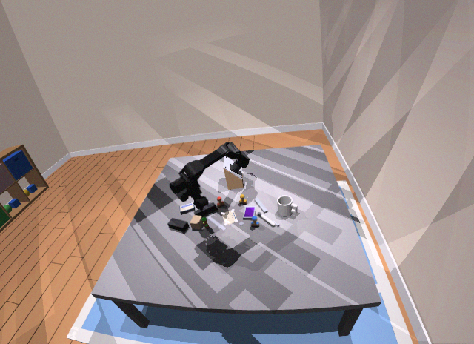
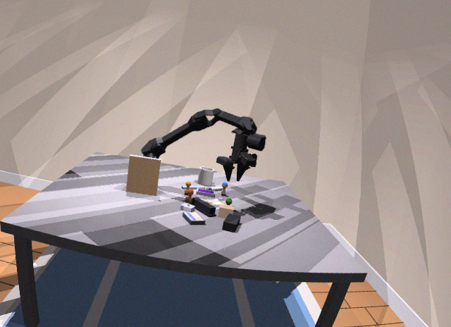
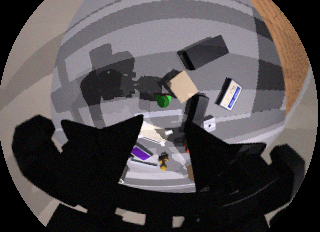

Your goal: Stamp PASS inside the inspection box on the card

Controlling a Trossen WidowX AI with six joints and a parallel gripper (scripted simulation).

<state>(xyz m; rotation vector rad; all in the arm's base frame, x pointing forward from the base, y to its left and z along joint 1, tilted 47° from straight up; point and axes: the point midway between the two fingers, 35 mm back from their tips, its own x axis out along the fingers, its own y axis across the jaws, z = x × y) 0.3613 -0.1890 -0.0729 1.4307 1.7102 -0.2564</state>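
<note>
My gripper is open and empty, raised above the table. The green-knobbed stamp stands on the table, close beside the tan block, below and ahead of my fingertips in the wrist view. The cream card lies flat near it; its box and any print are too small to tell. The purple ink pad lies beyond the card. Blue, yellow and red knobbed stamps stand around. No stamp lettering is readable.
The tan block, black box and long black bar are near the green stamp. A white mug, a marker and an upright board stand or lie farther off.
</note>
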